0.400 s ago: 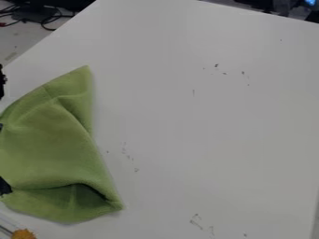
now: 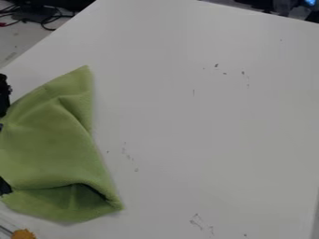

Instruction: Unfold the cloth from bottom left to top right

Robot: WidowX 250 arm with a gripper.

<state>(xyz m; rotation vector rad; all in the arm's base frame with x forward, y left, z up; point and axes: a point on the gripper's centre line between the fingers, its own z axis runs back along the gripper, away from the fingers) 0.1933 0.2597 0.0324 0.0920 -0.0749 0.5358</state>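
Black parts of the gripper (image 2: 5, 95) show at the left edge, beside the upper left side of the green cloth (image 2: 53, 140). The cloth lies on the left part of the white table, with one corner pointing up and another at the lower right. A raised fold runs down from its upper part, and a darker hollow opens under a fold near the lower right corner. Its left side is cut off by the view's edge. A small dark piece (image 2: 5, 186) sits against the cloth's lower left; I cannot tell what it belongs to.
The white table (image 2: 211, 121) spreads to the right of the cloth, with small dark marks on it. An orange-yellow object (image 2: 24, 234) is at the bottom left corner. Black cables (image 2: 44, 18) lie beyond the table's edge at the upper left.
The black part at the left edge has come lower and further into view. The cloth's upper left edge has shifted slightly; the rest of it looks nearly the same.
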